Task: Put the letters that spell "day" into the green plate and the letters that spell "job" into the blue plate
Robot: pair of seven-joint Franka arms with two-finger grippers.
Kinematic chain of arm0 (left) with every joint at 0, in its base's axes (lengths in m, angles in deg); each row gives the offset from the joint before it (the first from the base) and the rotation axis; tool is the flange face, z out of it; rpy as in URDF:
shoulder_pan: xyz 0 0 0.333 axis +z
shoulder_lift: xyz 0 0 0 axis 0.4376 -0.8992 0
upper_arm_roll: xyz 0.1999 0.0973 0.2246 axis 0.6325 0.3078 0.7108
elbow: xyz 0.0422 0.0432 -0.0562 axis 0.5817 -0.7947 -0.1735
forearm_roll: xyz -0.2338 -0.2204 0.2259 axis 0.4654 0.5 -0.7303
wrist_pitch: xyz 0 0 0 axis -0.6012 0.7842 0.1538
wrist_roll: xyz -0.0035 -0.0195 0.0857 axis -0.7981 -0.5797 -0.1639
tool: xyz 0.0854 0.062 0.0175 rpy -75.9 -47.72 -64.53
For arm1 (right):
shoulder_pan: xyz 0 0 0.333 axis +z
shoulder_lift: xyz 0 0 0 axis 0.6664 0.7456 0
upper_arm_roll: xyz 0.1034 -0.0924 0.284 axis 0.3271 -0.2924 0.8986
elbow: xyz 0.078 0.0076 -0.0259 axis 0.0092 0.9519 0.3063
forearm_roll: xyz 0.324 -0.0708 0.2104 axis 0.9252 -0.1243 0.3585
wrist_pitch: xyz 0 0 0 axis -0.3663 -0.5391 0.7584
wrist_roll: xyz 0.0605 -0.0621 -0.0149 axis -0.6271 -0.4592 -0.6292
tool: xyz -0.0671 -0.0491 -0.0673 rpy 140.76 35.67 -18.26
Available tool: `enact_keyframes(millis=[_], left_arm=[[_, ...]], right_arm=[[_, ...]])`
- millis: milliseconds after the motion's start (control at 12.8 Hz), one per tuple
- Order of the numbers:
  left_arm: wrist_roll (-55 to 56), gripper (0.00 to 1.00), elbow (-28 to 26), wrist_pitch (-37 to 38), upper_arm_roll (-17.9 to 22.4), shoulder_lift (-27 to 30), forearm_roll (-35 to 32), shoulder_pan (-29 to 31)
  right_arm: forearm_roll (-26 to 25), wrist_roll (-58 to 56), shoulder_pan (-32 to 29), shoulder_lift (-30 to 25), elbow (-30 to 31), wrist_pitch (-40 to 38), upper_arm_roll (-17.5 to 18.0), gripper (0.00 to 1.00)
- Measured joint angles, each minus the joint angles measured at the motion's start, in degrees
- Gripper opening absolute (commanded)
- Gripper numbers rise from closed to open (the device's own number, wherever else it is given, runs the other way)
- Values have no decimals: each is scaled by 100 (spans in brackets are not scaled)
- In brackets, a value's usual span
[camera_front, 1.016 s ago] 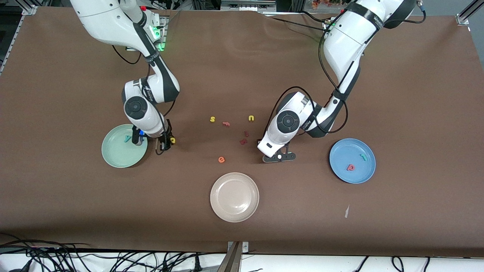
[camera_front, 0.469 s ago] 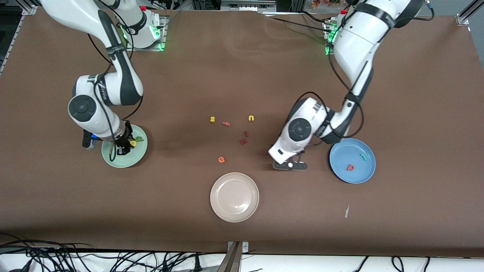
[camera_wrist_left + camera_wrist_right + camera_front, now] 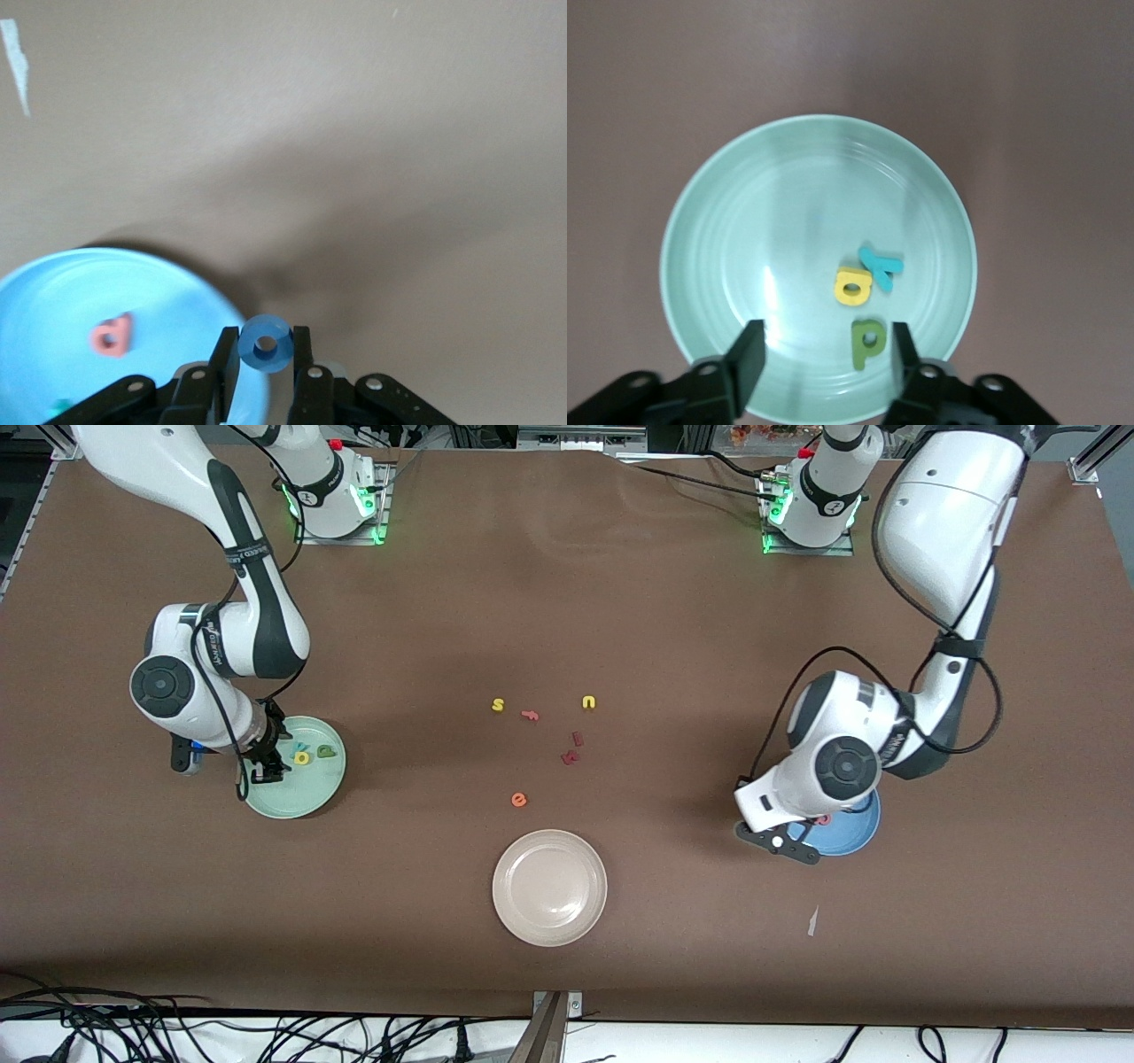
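Observation:
My left gripper is shut on the blue ring-shaped o. It hangs over the rim of the blue plate at its edge toward the right arm's end. The salmon b lies in that plate, and a teal bit of the j shows at its edge. In the front view my left wrist hides most of the blue plate. My right gripper stands open over the green plate. In the plate lie the yellow a, teal y and green d.
A beige plate sits near the front camera at mid-table. Loose letters lie in the middle: yellow s, yellow u, orange e, a salmon piece and dark red pieces. A white scrap lies near the blue plate.
My right gripper carried the yellow a over the green plate, opened and left it there. My left gripper moved with the o from mid-table to the blue plate's edge.

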Motion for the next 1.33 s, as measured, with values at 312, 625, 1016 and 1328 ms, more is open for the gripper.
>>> enact_keyframes(millis=[312,625,1016,1328], left_arm=[[-1230,33,-63,26,8,-16,-11,323],[-1610,65,-75,26,16,-32,-210,470],[-1630,100,-57,19,17,-34,-210,546],[-1603,100,276,37,16,46,-176,947]], right_arm=[[-59,-1048,-268,-586,-237,-567,-14,100],[-118,-3034,-558,-1202,-1040,-2051,-30,100],[-86,-5910,-1049,-1770,-2012,-3626,-32,100],[-15,-7883,-1187,-1846,-2806,-4712,9,100]])
